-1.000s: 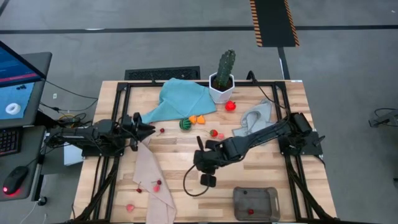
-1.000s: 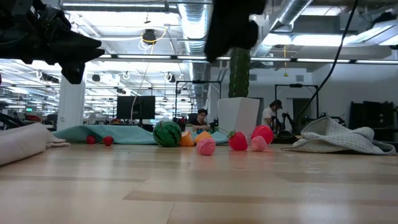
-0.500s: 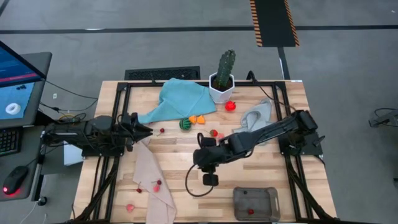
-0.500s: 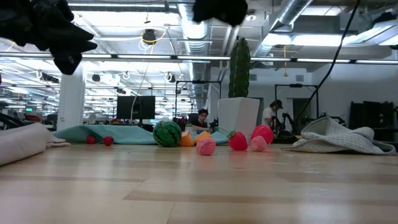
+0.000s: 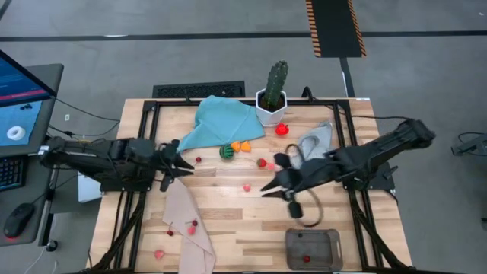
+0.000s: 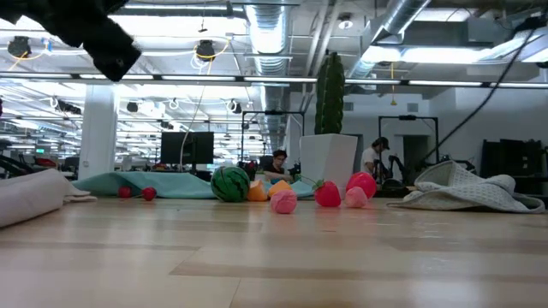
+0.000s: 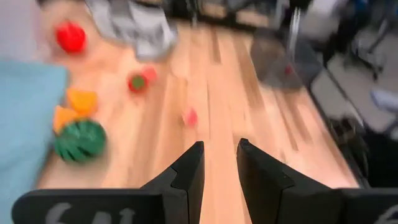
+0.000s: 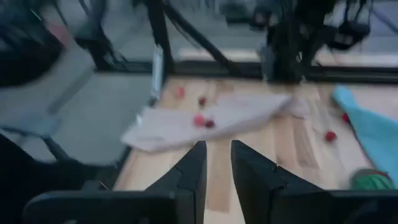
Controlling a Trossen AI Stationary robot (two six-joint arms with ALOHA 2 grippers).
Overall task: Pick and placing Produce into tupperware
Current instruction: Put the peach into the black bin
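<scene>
The tub (image 5: pixel 313 248), just below the right hand (image 5: pixel 268 188), holds one red piece; nearly all the produce (image 5: pixel 246 187) lies loose on the worktop (image 5: pixel 221 217). Both the right hand and the left hand (image 5: pixel 186 169) are empty, fingers narrowly parted.

My rig sat in an open-plan robotics lab with an office floor behind it.

From the low camera I saw exposed ducts and pipes (image 6: pixel 274 21) under the ceiling, strip lights, dark monitors (image 6: pixel 184 145) on desks and people seated and standing (image 6: pixel 374 156) at workstations. From above, the wooden surface (image 5: pixel 228 221) stood on a black metal frame over grey concrete floor, with a lit screen (image 5: pixel 19 99), a mouse (image 5: pixel 15 222) and loose cables (image 5: pixel 84 141) beside it.
</scene>
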